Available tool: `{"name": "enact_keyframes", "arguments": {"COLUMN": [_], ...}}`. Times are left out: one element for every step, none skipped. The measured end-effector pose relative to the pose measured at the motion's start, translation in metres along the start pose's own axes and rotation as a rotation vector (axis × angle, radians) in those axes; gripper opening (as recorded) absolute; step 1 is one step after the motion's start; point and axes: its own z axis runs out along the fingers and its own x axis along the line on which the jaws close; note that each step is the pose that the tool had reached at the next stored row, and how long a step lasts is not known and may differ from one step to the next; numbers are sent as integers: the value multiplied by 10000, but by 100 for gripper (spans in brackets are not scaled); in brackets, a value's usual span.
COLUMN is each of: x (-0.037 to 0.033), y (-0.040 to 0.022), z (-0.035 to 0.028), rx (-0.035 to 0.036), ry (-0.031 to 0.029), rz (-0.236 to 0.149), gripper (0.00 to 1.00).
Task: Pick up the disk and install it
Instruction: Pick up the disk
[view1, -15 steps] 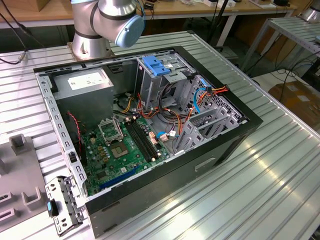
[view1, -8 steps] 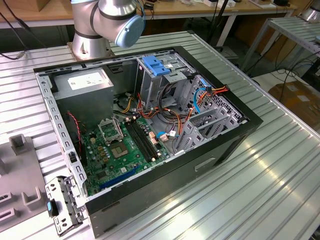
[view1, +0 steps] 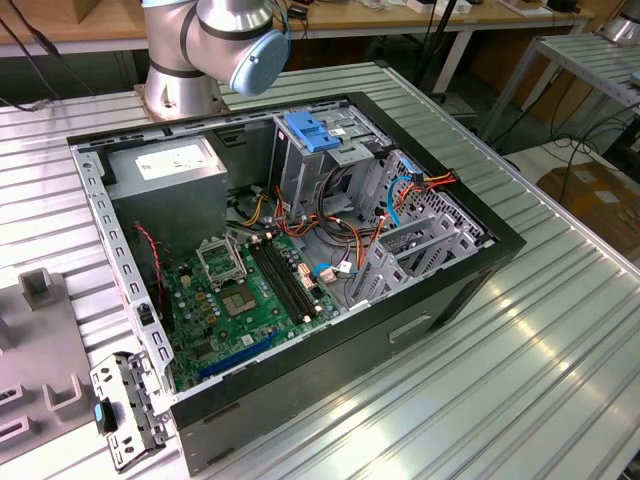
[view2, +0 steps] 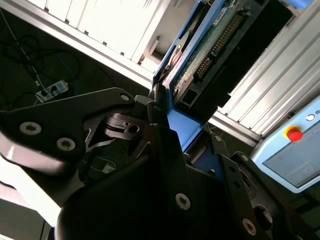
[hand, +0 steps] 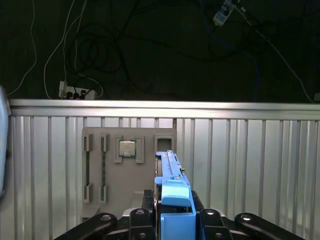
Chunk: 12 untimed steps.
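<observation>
- Looking through the first wrist view, I see the gripper (hand: 174, 209) pressed against the disk (hand: 175, 192), one black finger on each side of its blue carrier.
- The disk stands edge-on to that camera, its blue frame rising from between the fingers (hand: 145, 200).
- In the second wrist view the disk (view2: 205, 50) shows its green circuit-board face and connector row, with the blue carrier running along its side down into the grip.
- Behind the disk, a grey fixture plate (hand: 130, 185) lies on the ribbed metal table (hand: 250, 160); a processor chip (hand: 126, 148) sits in one of its pockets.
- Past the table edge I make out a power strip (hand: 75, 92) and loose cables on the dark floor.
- A pendant with a red button (view2: 294, 133) sits off to one side in the second wrist view.
- In the exterior view the open computer case (view1: 400, 330) lies on its side, motherboard (view1: 250, 300) exposed, a blue clip (view1: 315, 132) atop the grey drive cage and the power supply (view1: 165, 165) in the far corner.
- The arm (view1: 235, 35) rises behind the case.
</observation>
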Motion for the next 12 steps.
{"name": "enact_keyframes", "arguments": {"x": [1, 1, 2, 2, 3, 3, 4, 4, 5, 5, 5, 6], "y": [-1, -1, -2, -2, -2, -3, -4, -4, -5, -5, -5, -6], "z": [-22, -56, -84, -107, -128, -149, -177, -205, -235, -254, -267, -280], "rx": [1, 0, -1, 0, 0, 1, 0, -2, -2, -1, 0, 0], "ry": [0, 0, 1, 0, 0, 0, 0, 1, 1, 1, 0, 1], "rz": [0, -1, -1, 0, 0, 0, -1, -1, -1, -1, -1, -1], "gripper": [37, 37, 37, 37, 37, 37, 37, 37, 37, 37, 37, 37]}}
